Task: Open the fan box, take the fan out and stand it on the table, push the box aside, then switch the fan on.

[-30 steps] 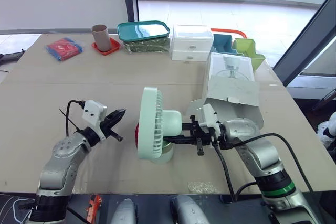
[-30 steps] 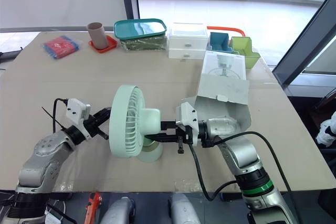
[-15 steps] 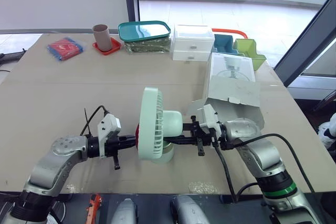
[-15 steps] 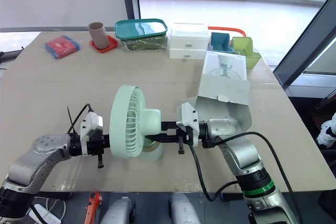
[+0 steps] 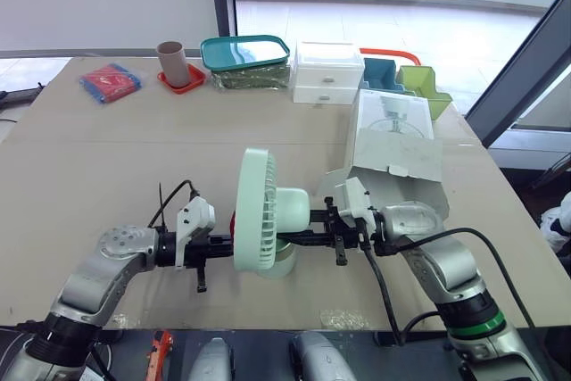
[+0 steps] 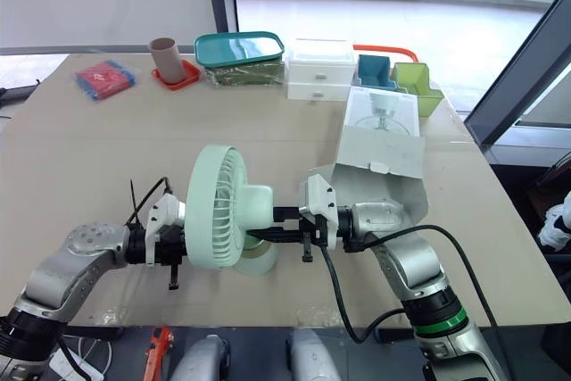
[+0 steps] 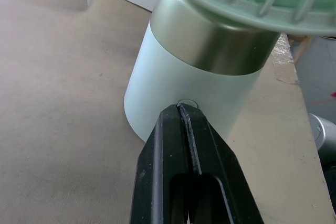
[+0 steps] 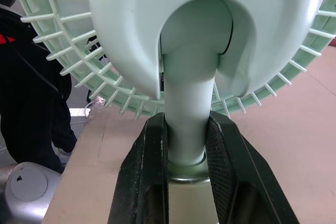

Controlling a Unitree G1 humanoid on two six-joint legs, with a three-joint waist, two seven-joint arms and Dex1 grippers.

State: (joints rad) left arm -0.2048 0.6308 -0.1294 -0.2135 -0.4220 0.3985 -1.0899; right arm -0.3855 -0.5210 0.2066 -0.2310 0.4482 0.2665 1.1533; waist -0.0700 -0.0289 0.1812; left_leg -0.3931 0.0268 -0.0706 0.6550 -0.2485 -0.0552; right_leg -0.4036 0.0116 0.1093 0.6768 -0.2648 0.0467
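I see the fan (image 5: pixel 268 216) standing upright on the desk (image 5: pixel 107 158), near the front edge. My left pincer (image 7: pixel 179 109) is squeezed together, and its tip touches a small round button (image 7: pixel 187 103) low on the fan's base. My right pincer (image 8: pixel 187 123) is clamped on the fan's neck at the back. Beyond the fan, to its right, the open box (image 5: pixel 393 153) lies with a fan picture on top. Its print is too small to read.

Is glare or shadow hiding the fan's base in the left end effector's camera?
Left wrist view: no; the fan base is evenly lit, with a soft sheen on its silver band, and a small round ring, likely the switch, shows just past the shut left end effector. Left eye view: the window is bright, the table evenly lit.
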